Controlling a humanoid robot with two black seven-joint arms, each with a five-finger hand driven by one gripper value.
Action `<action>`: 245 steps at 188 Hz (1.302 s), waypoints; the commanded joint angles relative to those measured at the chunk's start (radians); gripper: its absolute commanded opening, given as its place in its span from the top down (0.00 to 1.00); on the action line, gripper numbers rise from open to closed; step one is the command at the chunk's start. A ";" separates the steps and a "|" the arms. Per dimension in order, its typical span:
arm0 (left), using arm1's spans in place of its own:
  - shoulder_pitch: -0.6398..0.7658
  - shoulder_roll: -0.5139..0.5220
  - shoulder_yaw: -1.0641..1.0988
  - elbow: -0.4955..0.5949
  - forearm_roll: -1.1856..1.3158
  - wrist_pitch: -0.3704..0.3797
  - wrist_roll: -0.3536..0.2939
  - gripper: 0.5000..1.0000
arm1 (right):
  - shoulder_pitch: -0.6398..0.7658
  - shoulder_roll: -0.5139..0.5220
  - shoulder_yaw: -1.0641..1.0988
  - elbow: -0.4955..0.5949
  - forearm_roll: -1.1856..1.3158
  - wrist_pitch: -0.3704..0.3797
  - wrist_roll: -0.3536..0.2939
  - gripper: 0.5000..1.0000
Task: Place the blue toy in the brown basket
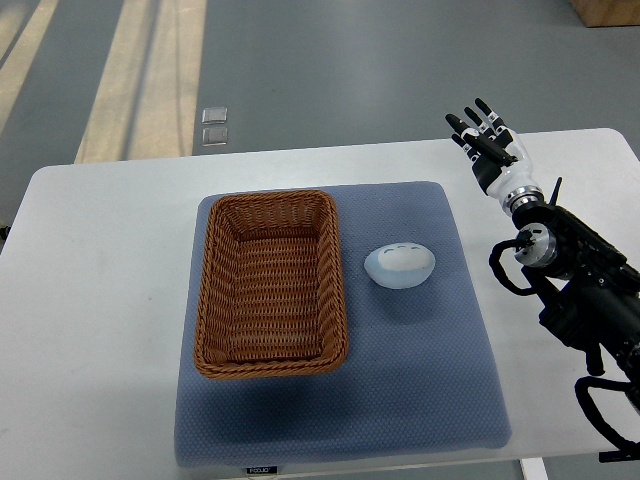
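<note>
A pale blue, egg-shaped toy (399, 265) lies on the blue-grey mat (420, 380), just right of the brown wicker basket (270, 283). The basket is rectangular and holds nothing. My right hand (487, 138) is raised over the table's far right part, fingers spread and holding nothing. It is well to the right of and beyond the toy. The right arm (580, 290) comes in from the right edge. The left arm does not show.
The mat lies on a white table (100, 300). Grey floor with pale stripes lies beyond the table's far edge. Two small square plates (214, 125) sit on the floor. A brown box corner (610, 10) shows at top right.
</note>
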 commanded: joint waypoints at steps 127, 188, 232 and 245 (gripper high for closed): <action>0.000 0.000 0.000 0.000 0.000 0.000 0.000 0.00 | 0.103 -0.356 -0.350 0.218 -0.143 0.023 -0.012 0.18; 0.000 0.000 0.000 0.000 0.000 0.000 0.000 0.00 | 0.214 -0.651 -0.604 0.552 -0.531 0.123 -0.083 0.18; 0.000 0.000 0.000 0.000 0.000 0.000 -0.001 0.00 | 0.364 -0.734 -0.750 0.730 -0.747 0.233 -0.181 0.18; 0.000 0.000 0.000 0.000 0.000 0.000 0.000 0.00 | 0.415 -0.740 -0.804 0.773 -0.778 0.264 -0.207 0.18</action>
